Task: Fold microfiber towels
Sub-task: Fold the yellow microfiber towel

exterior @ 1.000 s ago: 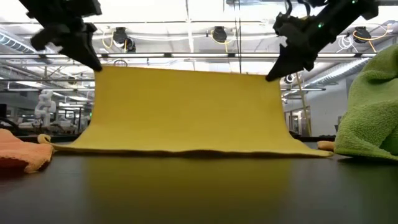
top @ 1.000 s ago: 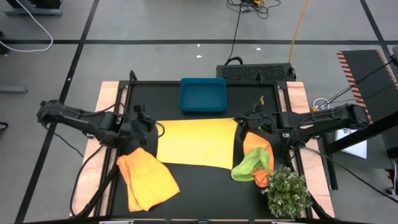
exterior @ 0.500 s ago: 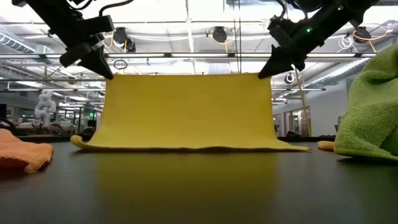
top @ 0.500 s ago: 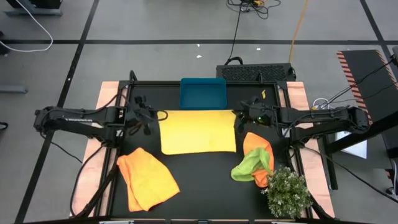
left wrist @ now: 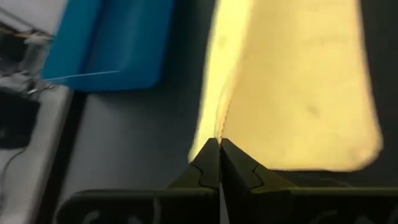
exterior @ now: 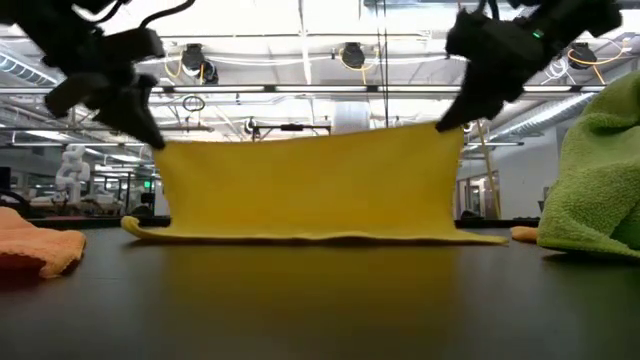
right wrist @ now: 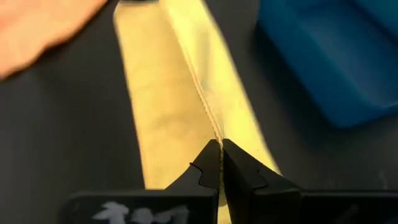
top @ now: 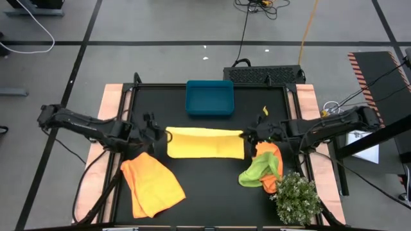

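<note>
The pale yellow towel (top: 205,142) is held up by one edge between both grippers at the middle of the table. Its lower part lies on the table (exterior: 300,236). My left gripper (top: 164,134) is shut on its left upper corner, and my right gripper (top: 249,135) is shut on its right upper corner. An orange towel (top: 151,186) lies crumpled at the near left. The lime green towel (top: 258,171) lies bunched on the other orange towel (top: 266,153) at the near right. My left gripper pinches the towel's left upper corner (left wrist: 217,132) at the hemmed edge between its two fingers. The fingers slant down from the table's left, along the held edge. The towel hangs below, sagging a little, with its lower edge on the table. My right gripper pinches the towel's right upper corner (right wrist: 217,133) at the hemmed edge between its two fingers. The fingers slant down from the table's right, along the held edge. The towel hangs below them, with its lower part on the table.
The teal tray (top: 209,97) stands just beyond the yellow towel, toward the far edge. The bushy green plant (top: 297,197) stands at the near right corner, beside the green towel. Bare black table shows in front of the yellow towel (top: 212,192).
Both grippers first carried the held edge toward the far edge, dragging the towel's near edge along the table after them. They then came back toward the near edge and went lower. The held edge now sags, and from above the towel shows as a narrower band.
</note>
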{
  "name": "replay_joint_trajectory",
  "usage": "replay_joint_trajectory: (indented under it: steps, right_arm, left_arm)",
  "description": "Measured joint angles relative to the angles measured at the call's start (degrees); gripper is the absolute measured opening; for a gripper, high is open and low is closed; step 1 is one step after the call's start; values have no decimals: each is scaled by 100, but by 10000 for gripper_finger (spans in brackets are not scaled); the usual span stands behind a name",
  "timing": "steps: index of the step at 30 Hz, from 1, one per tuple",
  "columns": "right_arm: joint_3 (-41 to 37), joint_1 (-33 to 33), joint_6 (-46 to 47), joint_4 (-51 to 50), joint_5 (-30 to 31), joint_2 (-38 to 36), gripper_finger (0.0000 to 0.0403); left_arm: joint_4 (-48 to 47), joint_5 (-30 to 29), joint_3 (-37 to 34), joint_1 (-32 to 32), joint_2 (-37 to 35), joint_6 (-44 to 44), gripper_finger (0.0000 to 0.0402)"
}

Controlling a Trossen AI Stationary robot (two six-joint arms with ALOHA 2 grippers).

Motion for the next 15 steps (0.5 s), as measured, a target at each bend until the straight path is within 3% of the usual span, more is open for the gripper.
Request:
replay_joint_trajectory:
  steps: [6, 15]
  right_arm:
    - [-790, 114, 223, 465, -19, 7, 0]
    - [-1626, 90, 220, 1417, -31, 7, 0]
  left_arm:
    - [846, 54, -624, -431, 2, -109, 2]
    - [1625, 642, -702, -734, 2, -91, 7]
